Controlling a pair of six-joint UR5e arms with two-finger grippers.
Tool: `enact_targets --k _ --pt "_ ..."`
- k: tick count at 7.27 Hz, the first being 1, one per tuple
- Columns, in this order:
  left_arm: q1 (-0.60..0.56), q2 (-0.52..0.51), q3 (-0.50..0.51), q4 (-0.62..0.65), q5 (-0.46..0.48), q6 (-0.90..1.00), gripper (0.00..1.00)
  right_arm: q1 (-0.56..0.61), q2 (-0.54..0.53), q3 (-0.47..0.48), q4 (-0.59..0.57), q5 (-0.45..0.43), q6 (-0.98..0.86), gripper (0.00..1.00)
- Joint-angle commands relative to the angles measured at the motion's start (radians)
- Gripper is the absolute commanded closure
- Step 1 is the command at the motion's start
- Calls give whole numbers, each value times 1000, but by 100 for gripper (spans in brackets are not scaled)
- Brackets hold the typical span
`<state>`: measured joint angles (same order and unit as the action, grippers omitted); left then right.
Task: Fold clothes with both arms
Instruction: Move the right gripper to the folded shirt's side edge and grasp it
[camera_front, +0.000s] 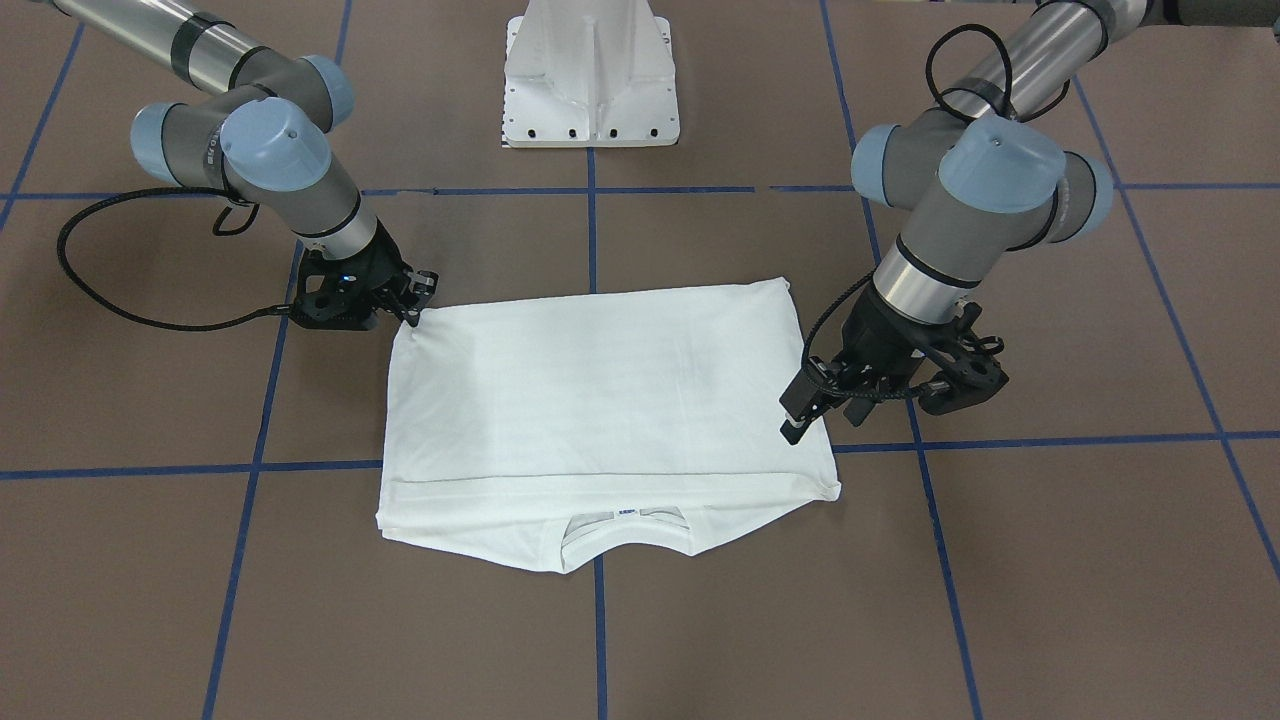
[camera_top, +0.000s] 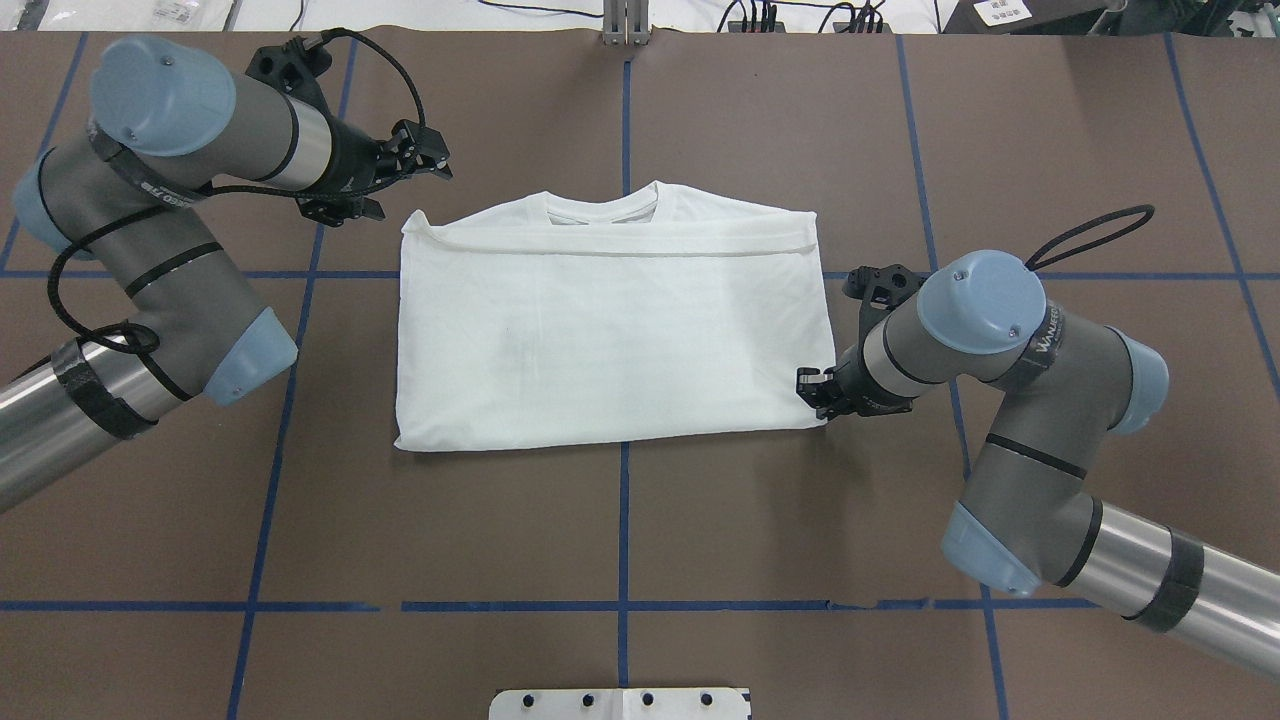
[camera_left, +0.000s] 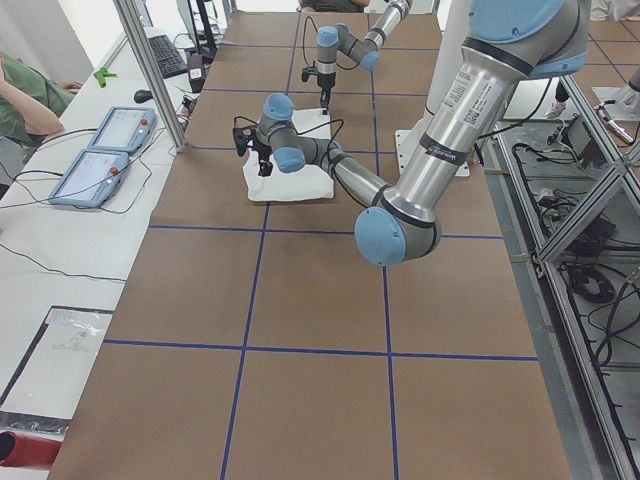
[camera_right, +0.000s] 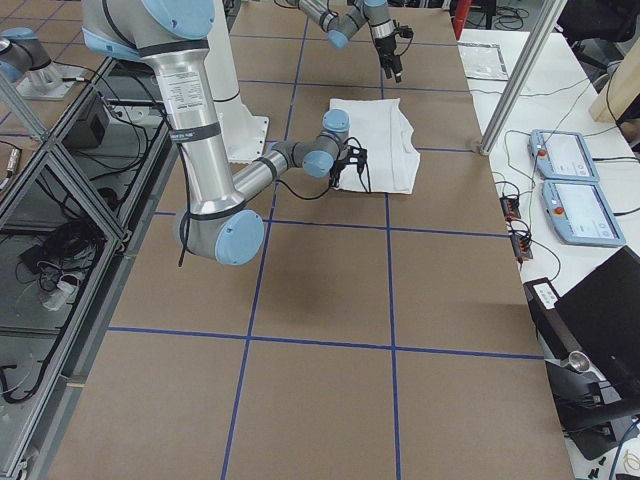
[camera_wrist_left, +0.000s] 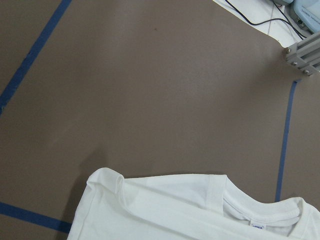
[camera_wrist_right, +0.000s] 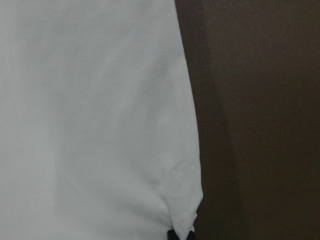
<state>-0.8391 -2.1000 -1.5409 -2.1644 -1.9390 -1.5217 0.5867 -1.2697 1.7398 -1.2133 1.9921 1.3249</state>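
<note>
The clothes are one white shirt (camera_top: 610, 330), folded into a flat rectangle in the middle of the brown table, with its ribbed collar (camera_front: 625, 520) on the side away from me. My right gripper (camera_top: 812, 388) is low at the shirt's near right corner. In the right wrist view a dark fingertip (camera_wrist_right: 179, 234) sits where the cloth (camera_wrist_right: 90, 110) puckers, so it looks shut on that corner. My left gripper (camera_top: 432, 155) hangs open above the table just outside the far left corner (camera_wrist_left: 107, 180), touching nothing. Its fingers do not show in the left wrist view.
The white pedestal base (camera_front: 590, 80) stands at my edge of the table. Blue tape lines (camera_top: 624, 520) grid the brown surface. A side bench carries two control pendants (camera_left: 100, 150) and cables. A person's arm in a green sleeve (camera_left: 20, 100) rests beyond it.
</note>
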Motion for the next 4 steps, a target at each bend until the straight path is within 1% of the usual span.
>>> enact_targets --k 1,2,3,4 --pt "0 0 -2 -2 2 0 0 4 -99 97 1 2 -9 100" --pt "0 -2 -5 -2 2 0 0 1 -165 171 1 1 -3 100" --pt "2 -2 -8 -2 2 0 0 -5 -225 219 1 2 3 100" --pt "2 -5 -10 -2 9 0 0 -46 -290 266 0 17 4 100"
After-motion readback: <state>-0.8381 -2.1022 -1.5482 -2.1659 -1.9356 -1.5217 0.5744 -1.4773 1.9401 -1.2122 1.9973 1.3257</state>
